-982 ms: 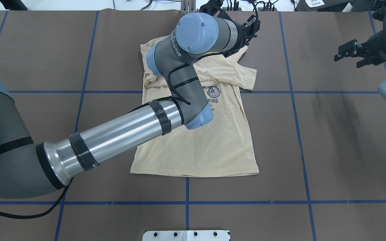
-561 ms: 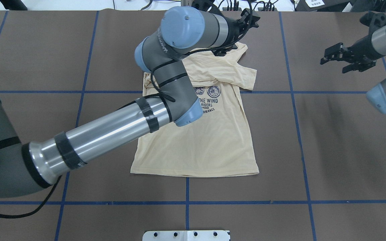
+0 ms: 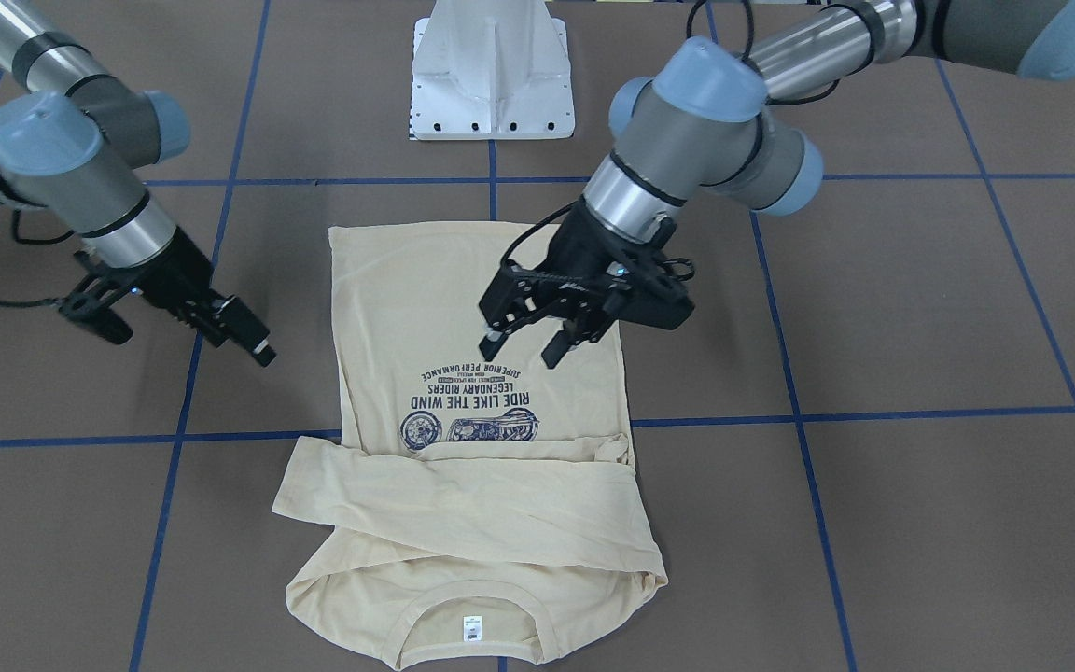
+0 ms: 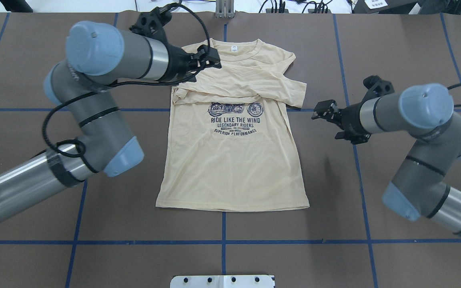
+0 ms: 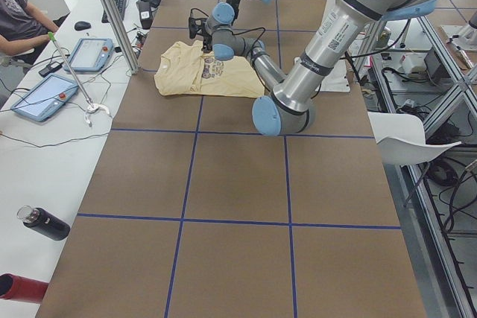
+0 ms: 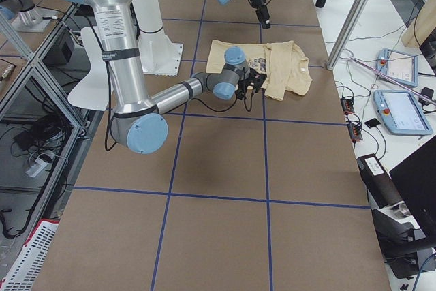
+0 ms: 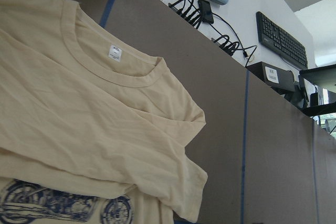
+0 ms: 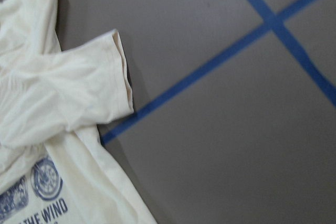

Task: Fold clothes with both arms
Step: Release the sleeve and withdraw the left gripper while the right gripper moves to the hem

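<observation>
The cream-yellow T-shirt (image 4: 234, 168) lies flat on the brown table, print up, collar at the far edge, sleeves folded across the chest. It also shows in the front view (image 3: 388, 308), the left wrist view (image 7: 79, 129) and the right wrist view (image 8: 52, 93). My left gripper (image 4: 212, 58) is open and empty, raised above the shirt near the collar's left side; the front view (image 3: 528, 341) shows its fingers apart. My right gripper (image 4: 328, 120) is open and empty, just right of the folded sleeve cuff (image 4: 298, 94), apart from it; it also shows in the front view (image 3: 188, 336).
Blue tape lines (image 4: 222, 242) grid the table. The white pedestal base (image 3: 491, 75) stands at the near edge. Cables and a keyboard (image 7: 281, 38) lie past the far edge. Tablets (image 5: 45, 98) and a dark bottle (image 5: 45, 225) sit on the operators' side.
My left arm has swung left, from over the shirt's far right shoulder to beside the collar's left. My right arm has come in toward the shirt's right sleeve. The shirt has not moved.
</observation>
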